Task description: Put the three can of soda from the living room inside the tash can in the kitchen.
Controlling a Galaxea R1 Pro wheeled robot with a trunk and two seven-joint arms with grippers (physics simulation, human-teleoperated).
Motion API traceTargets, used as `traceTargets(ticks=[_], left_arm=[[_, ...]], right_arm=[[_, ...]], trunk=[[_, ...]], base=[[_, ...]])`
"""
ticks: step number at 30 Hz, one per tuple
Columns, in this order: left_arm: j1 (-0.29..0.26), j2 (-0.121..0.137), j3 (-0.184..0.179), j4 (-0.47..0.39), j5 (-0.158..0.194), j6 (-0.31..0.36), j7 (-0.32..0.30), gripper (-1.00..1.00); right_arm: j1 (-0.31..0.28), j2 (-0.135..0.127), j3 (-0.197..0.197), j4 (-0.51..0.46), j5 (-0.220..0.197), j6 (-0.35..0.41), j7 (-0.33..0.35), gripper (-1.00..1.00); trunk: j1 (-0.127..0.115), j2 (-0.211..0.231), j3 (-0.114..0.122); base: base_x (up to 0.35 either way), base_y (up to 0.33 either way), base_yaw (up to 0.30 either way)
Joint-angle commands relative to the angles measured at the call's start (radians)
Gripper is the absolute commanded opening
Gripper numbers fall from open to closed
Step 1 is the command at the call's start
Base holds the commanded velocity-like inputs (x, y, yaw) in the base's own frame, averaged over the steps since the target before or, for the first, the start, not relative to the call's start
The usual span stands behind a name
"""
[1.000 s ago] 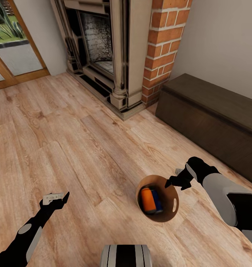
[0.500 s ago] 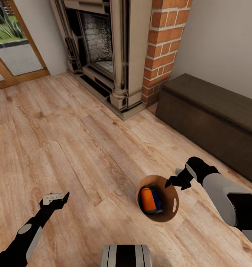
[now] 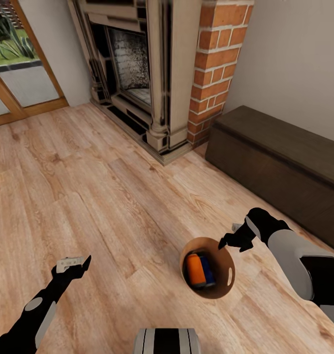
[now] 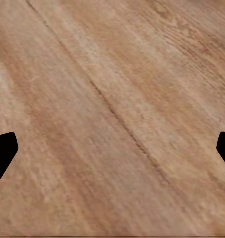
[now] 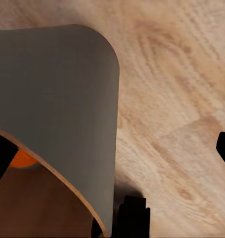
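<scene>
Wood planks cover the living room floor [image 3: 88, 196], with a brick fireplace [image 3: 152, 73] and a dark bench [image 3: 280, 162] by the wall. I see the tash can [image 3: 228, 275] on the floor near my base, with an orange can [image 3: 195, 270] and a blue can [image 3: 206, 275] inside. My right gripper [image 3: 227, 242] hangs just over its rim, fingers spread wide and empty. My left gripper [image 3: 73, 263] is open over bare floor.
</scene>
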Motion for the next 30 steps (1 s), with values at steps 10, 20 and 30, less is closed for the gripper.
traceTargets(ticks=[10,20,30], left_arm=[[-0.001,0.0,-0.014,0.088,0.003,0.001,0.033,1.0],[-0.004,-0.001,-0.018,0.186,-0.002,0.004,0.074,1.0],[-0.009,-0.002,-0.119,0.275,0.002,0.001,0.156,1.0]], right_arm=[[0.008,0.007,0.0,-0.006,0.002,0.0,-0.011,1.0],[0.021,-0.001,0.0,-0.013,0.002,0.0,-0.059,1.0],[0.075,-0.002,0.0,-0.033,0.002,-0.029,-0.066,1.0]], trunk=[[-0.038,0.07,0.031],[-0.077,0.14,0.063],[-0.115,0.21,0.094]], base=[[0.0,0.0,0.0],[0.0,0.0,0.0],[0.0,0.0,0.0]])
